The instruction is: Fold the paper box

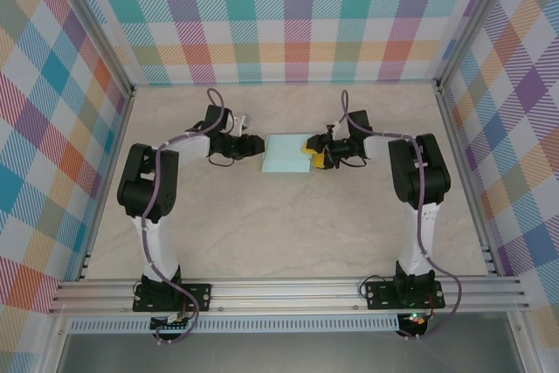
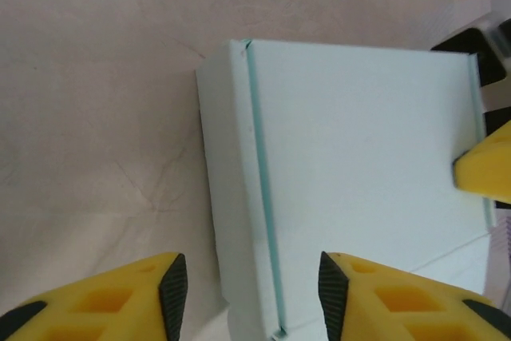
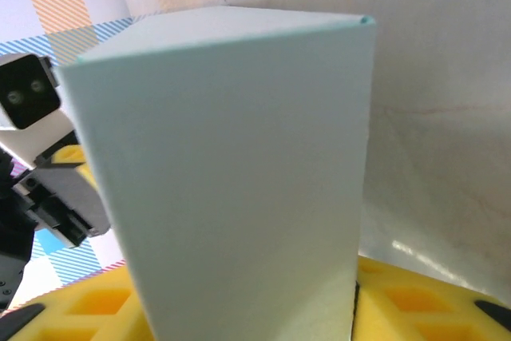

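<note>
Paper box (image 1: 286,155) hemmed by left end effector (image 1: 258,148), right end effector (image 1: 314,157) — near tabletop (image 1: 288,233) free between arms.

Beige marbled tabletop (image 1: 288,233); plaid walls (image 1: 288,15); aluminium rail (image 1: 288,290) at near edge.

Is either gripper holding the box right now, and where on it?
The right gripper is still closing on the right end of the paper box, a finger on each side. The left gripper is open, holding nothing.
</note>
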Controlling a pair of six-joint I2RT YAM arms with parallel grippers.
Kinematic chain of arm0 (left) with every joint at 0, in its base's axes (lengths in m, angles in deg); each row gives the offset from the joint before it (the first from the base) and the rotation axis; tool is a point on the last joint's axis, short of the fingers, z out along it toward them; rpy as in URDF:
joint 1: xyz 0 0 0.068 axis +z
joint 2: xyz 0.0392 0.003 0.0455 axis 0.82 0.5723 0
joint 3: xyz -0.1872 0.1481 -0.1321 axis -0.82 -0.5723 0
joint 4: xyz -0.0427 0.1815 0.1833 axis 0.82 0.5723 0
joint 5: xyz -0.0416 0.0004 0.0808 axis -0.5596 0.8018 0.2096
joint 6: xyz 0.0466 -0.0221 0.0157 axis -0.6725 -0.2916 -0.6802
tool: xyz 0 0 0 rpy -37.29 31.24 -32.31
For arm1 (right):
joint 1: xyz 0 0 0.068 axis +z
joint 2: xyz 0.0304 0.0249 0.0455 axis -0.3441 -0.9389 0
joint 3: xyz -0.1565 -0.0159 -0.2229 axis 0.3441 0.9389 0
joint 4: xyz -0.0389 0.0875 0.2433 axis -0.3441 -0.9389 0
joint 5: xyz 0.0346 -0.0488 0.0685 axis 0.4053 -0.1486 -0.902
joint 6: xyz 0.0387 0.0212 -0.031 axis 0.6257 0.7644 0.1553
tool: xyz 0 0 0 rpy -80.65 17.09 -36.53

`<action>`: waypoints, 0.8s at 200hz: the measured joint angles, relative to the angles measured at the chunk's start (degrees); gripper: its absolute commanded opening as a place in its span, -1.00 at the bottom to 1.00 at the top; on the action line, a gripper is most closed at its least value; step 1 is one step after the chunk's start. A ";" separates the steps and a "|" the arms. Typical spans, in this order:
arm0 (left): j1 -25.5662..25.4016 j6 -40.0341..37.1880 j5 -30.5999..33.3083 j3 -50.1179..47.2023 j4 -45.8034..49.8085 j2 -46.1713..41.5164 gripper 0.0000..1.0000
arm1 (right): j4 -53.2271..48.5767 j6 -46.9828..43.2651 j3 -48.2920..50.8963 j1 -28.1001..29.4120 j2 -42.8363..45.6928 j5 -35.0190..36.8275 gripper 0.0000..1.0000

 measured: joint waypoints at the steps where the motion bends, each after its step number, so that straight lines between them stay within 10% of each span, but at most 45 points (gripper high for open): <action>1: 0.07 0.22 0.04 -0.15 -0.07 -0.35 0.24 | -0.11 0.02 0.04 0.00 0.07 0.00 0.04; 25: 1.53 -0.66 -0.13 -2.38 -2.75 -8.41 0.99 | -3.80 0.98 1.22 -0.15 3.54 -0.04 -0.01; 84: 2.60 -6.71 -7.69 -4.94 -9.86 -18.29 1.00 | -16.28 4.13 2.23 -1.79 12.59 -3.04 -0.09; 160: -5.70 -43.85 -10.43 -30.67 -13.00 -35.82 1.00 | -27.76 8.26 5.73 -3.10 15.41 -8.24 -0.16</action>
